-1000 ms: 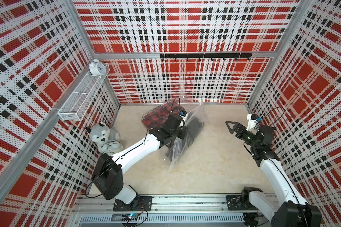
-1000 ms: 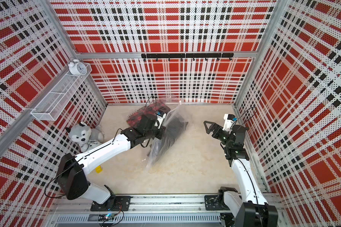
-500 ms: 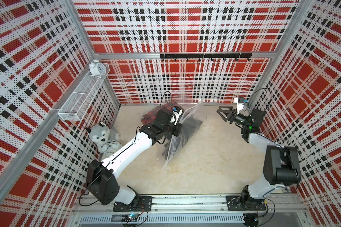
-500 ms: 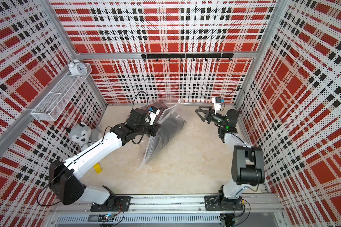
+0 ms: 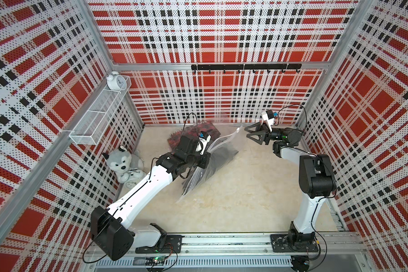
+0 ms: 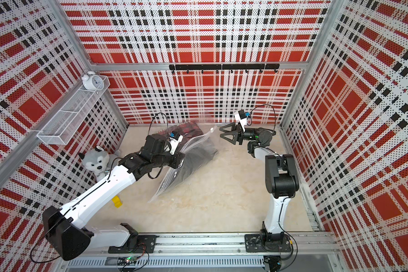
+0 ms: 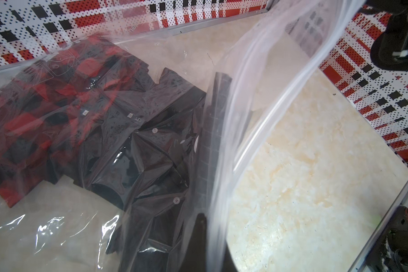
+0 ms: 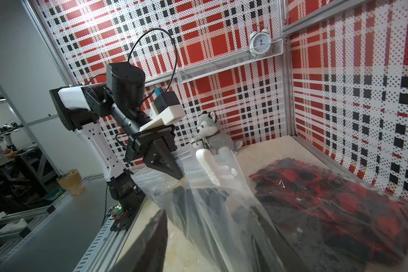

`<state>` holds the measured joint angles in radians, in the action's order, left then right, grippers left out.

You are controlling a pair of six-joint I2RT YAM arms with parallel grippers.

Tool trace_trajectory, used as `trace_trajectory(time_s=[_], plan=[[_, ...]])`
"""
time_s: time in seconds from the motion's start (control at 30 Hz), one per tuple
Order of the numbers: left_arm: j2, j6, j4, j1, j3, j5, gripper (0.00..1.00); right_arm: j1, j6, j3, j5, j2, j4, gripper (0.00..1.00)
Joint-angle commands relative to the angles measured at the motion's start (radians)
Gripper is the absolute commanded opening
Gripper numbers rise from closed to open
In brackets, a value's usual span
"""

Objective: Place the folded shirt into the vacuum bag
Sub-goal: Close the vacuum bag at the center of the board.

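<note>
Fingers (image 8: 165, 162) of the left gripper (image 8: 179, 176) are pressed together on a fold of the large transparent, crinkly plastic vacuum bag (image 5: 193, 186), pinching one edge and holding it raised off the pale marbled tabletop (image 5: 233, 200) so that the film hangs as a slanted sheet. The right gripper (image 5: 246, 133) hovers just beside the bag's far corner, near the white plastic slider clip (image 8: 209, 164) on its seal strip, with its jaws apart and nothing between them. A folded black button-front shirt (image 7: 151, 153) shows through glossy film in the left wrist view and lies beneath the raised plastic in both top views, so it looks to be inside the bag, roughly mid-length, with the bag's near end hanging at a slant above the tabletop. A folded red-and-black checked shirt (image 7: 21, 117) sits touching it toward the back wall, also under clear film, though I cannot tell whether it shares the same pocket or only lies beneath a layer. By my judgement the placing is largely done. What seems left is to settle the black shirt fully past the mouth, let the edge go and lay the bag flat. Elsewhere, a white wire-mesh shelf basket (image 5: 99, 117) on the side wall carries a white twin-bell alarm clock (image 5: 114, 81) at its far end.
</note>
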<state>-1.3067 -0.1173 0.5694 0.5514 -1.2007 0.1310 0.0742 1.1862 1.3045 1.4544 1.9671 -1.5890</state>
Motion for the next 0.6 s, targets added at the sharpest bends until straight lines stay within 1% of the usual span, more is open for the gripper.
trace_trajectory(time_s=[0.0,0.13,0.17,0.2,0.23,0.27,0.33,0.37,0.47,0.5,0.53,0.57], plan=[[0.039,0.007,-0.016,-0.016,0.003,0.001,0.00,-0.006,0.050,0.042,0.044,0.018,-0.052,0.56],[0.030,0.005,-0.018,-0.021,0.004,0.001,0.00,-0.028,0.113,0.100,0.037,0.013,-0.052,0.54],[0.026,0.006,-0.017,-0.022,0.004,0.001,0.00,-0.037,0.133,0.120,0.025,0.007,-0.052,0.56],[0.021,0.005,-0.017,-0.022,0.004,0.001,0.00,-0.048,0.157,0.140,0.000,0.001,-0.053,0.97],[0.019,0.005,-0.017,-0.022,0.003,0.001,0.00,-0.057,0.182,0.160,-0.023,-0.005,-0.053,1.00],[0.017,0.005,-0.018,-0.022,0.002,0.002,0.00,-0.059,0.192,0.172,-0.038,-0.023,-0.052,1.00],[0.014,0.008,-0.023,-0.022,0.007,0.001,0.00,-0.059,0.154,0.147,-0.092,-0.098,-0.052,1.00],[0.016,0.007,-0.025,-0.022,0.009,0.002,0.00,-0.058,0.119,0.119,-0.111,-0.143,-0.052,1.00],[0.012,0.007,-0.033,-0.025,0.012,0.005,0.00,-0.057,-0.052,0.008,-0.148,-0.319,-0.030,1.00],[0.011,0.008,-0.035,-0.027,0.013,0.007,0.00,-0.060,-0.158,-0.040,-0.172,-0.390,0.053,1.00],[0.011,0.010,-0.036,-0.028,0.013,0.009,0.00,-0.062,-0.283,-0.077,-0.196,-0.451,0.174,1.00],[0.010,0.009,-0.038,-0.029,0.015,0.010,0.00,-0.062,-0.458,-0.124,-0.243,-0.532,0.358,1.00]])
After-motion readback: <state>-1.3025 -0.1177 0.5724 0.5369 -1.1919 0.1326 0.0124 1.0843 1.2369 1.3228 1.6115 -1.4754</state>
